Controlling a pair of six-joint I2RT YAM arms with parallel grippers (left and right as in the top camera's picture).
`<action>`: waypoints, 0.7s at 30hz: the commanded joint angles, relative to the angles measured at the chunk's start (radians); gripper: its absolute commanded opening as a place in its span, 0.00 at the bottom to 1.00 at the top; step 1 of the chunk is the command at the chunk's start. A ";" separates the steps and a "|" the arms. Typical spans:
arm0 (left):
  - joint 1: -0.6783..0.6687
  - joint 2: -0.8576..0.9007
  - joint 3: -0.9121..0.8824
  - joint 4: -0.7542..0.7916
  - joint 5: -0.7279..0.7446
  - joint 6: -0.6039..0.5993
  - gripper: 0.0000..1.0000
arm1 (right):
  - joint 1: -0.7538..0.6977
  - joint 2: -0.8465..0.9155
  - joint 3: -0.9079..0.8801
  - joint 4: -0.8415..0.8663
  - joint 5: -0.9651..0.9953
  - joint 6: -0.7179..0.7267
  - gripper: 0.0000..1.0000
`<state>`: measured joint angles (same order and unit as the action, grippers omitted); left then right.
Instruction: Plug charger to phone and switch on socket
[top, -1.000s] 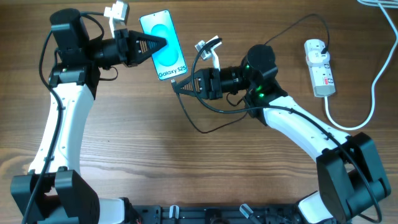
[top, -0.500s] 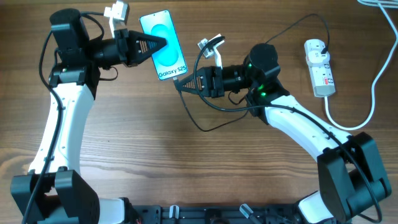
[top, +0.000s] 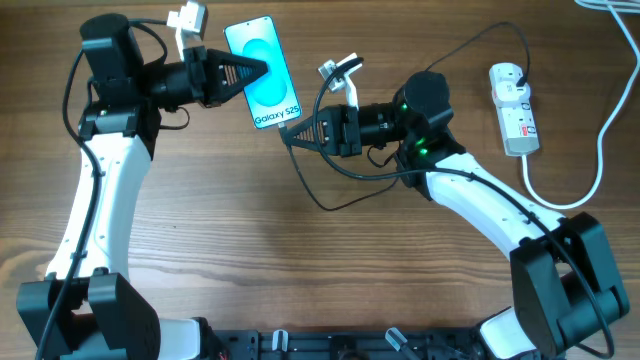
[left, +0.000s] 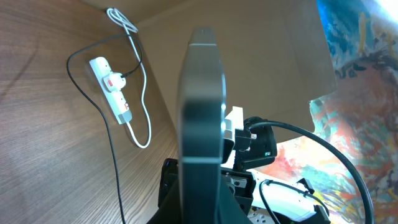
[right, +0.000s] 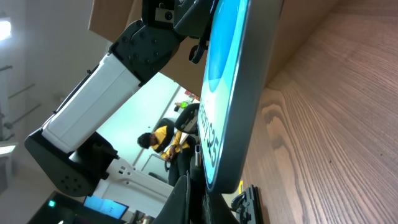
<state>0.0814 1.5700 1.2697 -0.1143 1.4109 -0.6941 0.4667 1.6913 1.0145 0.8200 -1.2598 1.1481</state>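
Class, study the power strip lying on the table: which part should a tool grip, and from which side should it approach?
Grip the socket across its narrow width at mid-length, coming straight down from above. It lies flat, long sides bare; the white plug and white cord crowd its ends.

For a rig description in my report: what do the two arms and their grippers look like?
Both arms look alike: the left arm and the right arm have white links between black joint housings, with thin black cables alongside. The left gripper and the right gripper are black and taper to a point. A green light glows on the right arm.
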 joint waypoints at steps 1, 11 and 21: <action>0.001 -0.021 0.006 0.006 0.021 -0.002 0.04 | -0.001 0.007 -0.004 -0.014 -0.006 0.006 0.04; 0.001 -0.021 0.006 0.006 0.021 -0.002 0.04 | -0.001 0.007 -0.005 -0.028 -0.005 0.005 0.04; -0.014 -0.021 0.006 0.006 0.056 0.006 0.04 | -0.002 0.007 -0.004 -0.026 0.011 0.002 0.04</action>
<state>0.0765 1.5700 1.2697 -0.1143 1.4124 -0.6941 0.4667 1.6913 1.0145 0.7902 -1.2598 1.1484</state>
